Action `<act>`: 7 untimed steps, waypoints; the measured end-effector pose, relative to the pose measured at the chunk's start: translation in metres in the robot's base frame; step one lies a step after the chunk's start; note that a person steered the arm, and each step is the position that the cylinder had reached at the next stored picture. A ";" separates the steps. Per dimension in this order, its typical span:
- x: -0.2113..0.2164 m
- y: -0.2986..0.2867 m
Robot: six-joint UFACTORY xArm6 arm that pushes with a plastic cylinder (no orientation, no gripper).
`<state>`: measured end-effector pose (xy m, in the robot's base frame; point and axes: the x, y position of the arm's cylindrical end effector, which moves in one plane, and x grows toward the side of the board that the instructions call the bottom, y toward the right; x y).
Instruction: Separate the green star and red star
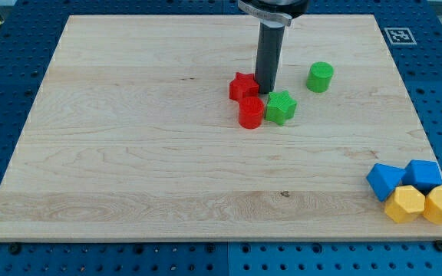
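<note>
1. My tip (pixel 266 92) sits about a third of the way down from the board's top edge, abt mid-width, w/ the rod coming straight down from the top of the view. No gripper on this rig, so nothing to open or close; it's just a bare rod end resting at table height.
2. Red star (pixel 242 86) lies just beside the tip, on the side toward the board's left edge. Looks touching or nearly so; can't tell for sure.
3. Green star (pixel 281 106) lies just beside the tip too, toward the right edge and a bit toward the bottom edge.
4. Key relation: the tip is in the gap between the two stars, at the gap's top-edge end. The stars are apart already but only by a narrow slot.
5. Red cylinder (pixel 251 112) sits right below the tip, toward the bottom edge, touching or nearly touching both stars. It plugs the gap's lower end.
6. Judgement: a sideways push from here toward the right edge would carry the green star away from the red star; a push straight toward the bottom edge would mostly hit the red cylinder instead.
7. Green cylinder (pixel 320 77) stands near, toward the right edge & could get bumped if the push runs long.
8. Blue & yellow blocks at the bottom-right corner are well apart, not in play.
</note>
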<state>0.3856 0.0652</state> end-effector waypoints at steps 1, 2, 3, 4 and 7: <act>0.009 0.007; 0.009 0.007; 0.009 0.010; 0.009 0.020; 0.016 0.025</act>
<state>0.4019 0.0900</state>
